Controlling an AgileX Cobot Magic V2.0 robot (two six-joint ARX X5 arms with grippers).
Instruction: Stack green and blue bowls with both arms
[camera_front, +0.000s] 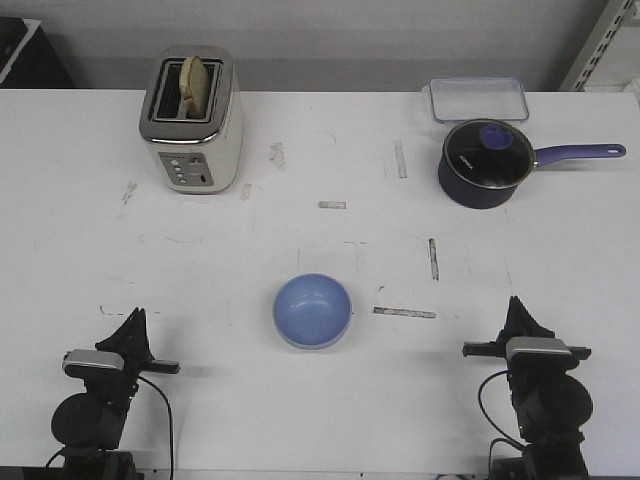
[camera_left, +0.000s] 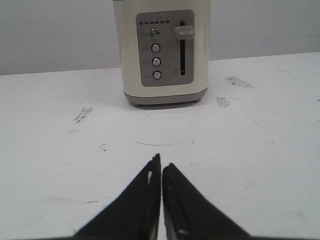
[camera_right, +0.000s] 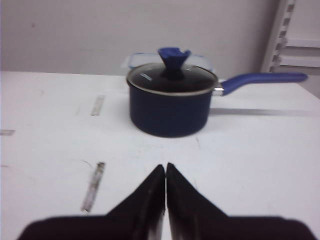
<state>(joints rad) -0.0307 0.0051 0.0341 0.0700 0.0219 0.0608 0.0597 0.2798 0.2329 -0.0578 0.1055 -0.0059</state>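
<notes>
The light blue bowl (camera_front: 312, 310) sits upright on the white table (camera_front: 320, 400), near the front and midway between the two arms. A thin pale edge shows under its near rim; no separate green bowl is in view. My left gripper (camera_front: 135, 316) is shut and empty at the front left, well left of the bowl; in the left wrist view (camera_left: 161, 162) its jaws are pressed together over bare table. My right gripper (camera_front: 516, 303) is shut and empty at the front right; it also shows in the right wrist view (camera_right: 165, 166). Neither wrist view shows a bowl.
A cream toaster (camera_front: 192, 125) with a slice of bread stands at the back left and faces the left gripper (camera_left: 165, 55). A dark blue saucepan (camera_front: 485, 162) with a glass lid stands at the back right (camera_right: 170, 102), with a clear container (camera_front: 478, 98) behind it.
</notes>
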